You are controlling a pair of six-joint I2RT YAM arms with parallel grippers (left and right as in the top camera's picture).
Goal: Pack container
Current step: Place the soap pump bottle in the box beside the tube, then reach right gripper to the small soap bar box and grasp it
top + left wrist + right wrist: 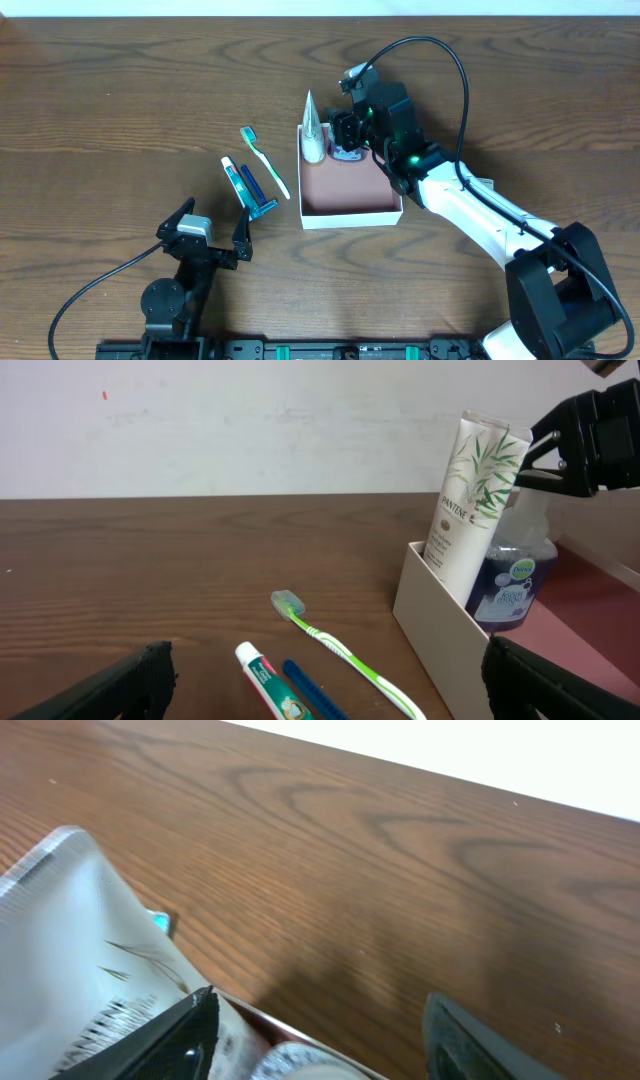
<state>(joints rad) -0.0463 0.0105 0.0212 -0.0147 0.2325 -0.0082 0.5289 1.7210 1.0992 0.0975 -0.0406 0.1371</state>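
Waiting well left of the container (350,218), the left gripper (212,226) hung with jaws spread wide and empty, probably idle for now. Between it and the container, a toothpaste tube (233,176), a blue-handled item (254,187) and a green toothbrush (264,160) lay unpacked on the counter (100,120). The container sat mid-counter. In its far-left corner a white tube (314,128) stood propped against the wall, with a blue bottle (512,585) just beside it. Above that bottle, the right gripper (348,132) held its jaws apart astride the top, seemingly setting it down.

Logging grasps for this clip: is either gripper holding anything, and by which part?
Nothing, it seems. The right gripper is open over the blue bottle in the container; the left gripper is open and empty.
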